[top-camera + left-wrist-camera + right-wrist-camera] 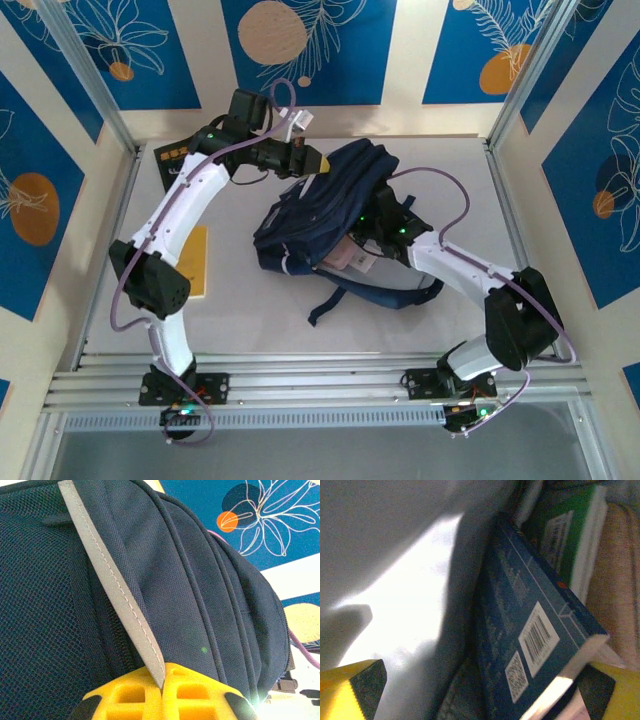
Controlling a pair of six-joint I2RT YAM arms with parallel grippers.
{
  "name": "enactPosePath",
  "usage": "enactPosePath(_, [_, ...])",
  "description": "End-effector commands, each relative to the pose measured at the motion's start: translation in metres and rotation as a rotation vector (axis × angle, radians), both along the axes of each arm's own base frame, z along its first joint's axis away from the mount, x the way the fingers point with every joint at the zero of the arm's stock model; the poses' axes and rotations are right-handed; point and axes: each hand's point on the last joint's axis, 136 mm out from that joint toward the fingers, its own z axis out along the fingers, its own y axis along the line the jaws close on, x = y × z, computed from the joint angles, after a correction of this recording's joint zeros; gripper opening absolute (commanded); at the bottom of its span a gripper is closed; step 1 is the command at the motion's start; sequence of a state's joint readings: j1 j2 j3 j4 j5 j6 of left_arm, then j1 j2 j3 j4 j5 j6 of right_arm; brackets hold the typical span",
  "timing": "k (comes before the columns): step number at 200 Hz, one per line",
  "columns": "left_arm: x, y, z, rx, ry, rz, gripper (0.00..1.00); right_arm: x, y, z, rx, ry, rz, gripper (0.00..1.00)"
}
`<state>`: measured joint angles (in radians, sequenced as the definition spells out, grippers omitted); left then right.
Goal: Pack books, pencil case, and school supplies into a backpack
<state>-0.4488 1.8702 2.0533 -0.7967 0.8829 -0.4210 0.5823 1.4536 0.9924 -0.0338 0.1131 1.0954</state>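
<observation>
My left gripper pinches the backpack. My right gripper gapes wide, blue book packed. Yellow book waits outside.

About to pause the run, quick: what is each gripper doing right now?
Left gripper: closed on the backpack's pale stripe.
Right gripper: open, a blue book by it, not gripped.

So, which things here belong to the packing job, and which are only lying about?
Belong to the job:
backpack, pinched by the left tool
dark blue book and green booklet inside it
black book and yellow-orange book on the table

Only around:
blue patterned wall panels
purple cables
</observation>
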Motion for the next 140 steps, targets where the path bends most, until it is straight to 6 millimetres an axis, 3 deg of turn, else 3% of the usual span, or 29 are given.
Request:
enactPosePath(1, [-0.013, 0.012, 0.067, -0.125, -0.181, -0.014, 0.00, -0.009, -0.012, 0.007, -0.058, -0.024, 0.013, 1.00])
enactPosePath(32, [-0.012, 0.018, 0.062, -0.106, -0.178, 0.012, 0.00, -0.020, -0.033, 0.012, -0.126, -0.030, -0.017, 1.00])
enactPosePath(63, [-0.013, 0.021, 0.047, -0.075, -0.161, 0.031, 0.00, -0.045, -0.073, 0.015, -0.211, -0.051, -0.110, 0.96])
enactPosePath(85, [-0.010, 0.022, 0.017, -0.014, -0.116, 0.056, 0.00, -0.067, -0.103, 0.020, -0.231, -0.109, -0.183, 0.93])
enactPosePath(115, [-0.011, 0.013, -0.028, 0.074, -0.068, 0.067, 0.00, -0.096, -0.165, 0.030, -0.295, -0.125, -0.388, 0.91])
enactPosePath(125, [-0.012, 0.006, -0.041, 0.094, -0.050, 0.066, 0.00, -0.102, -0.176, 0.039, -0.304, -0.155, -0.420, 0.90])
enactPosePath(140, [-0.015, -0.008, -0.057, 0.100, -0.010, 0.046, 0.09, -0.106, -0.184, 0.053, -0.315, -0.208, -0.423, 0.88])
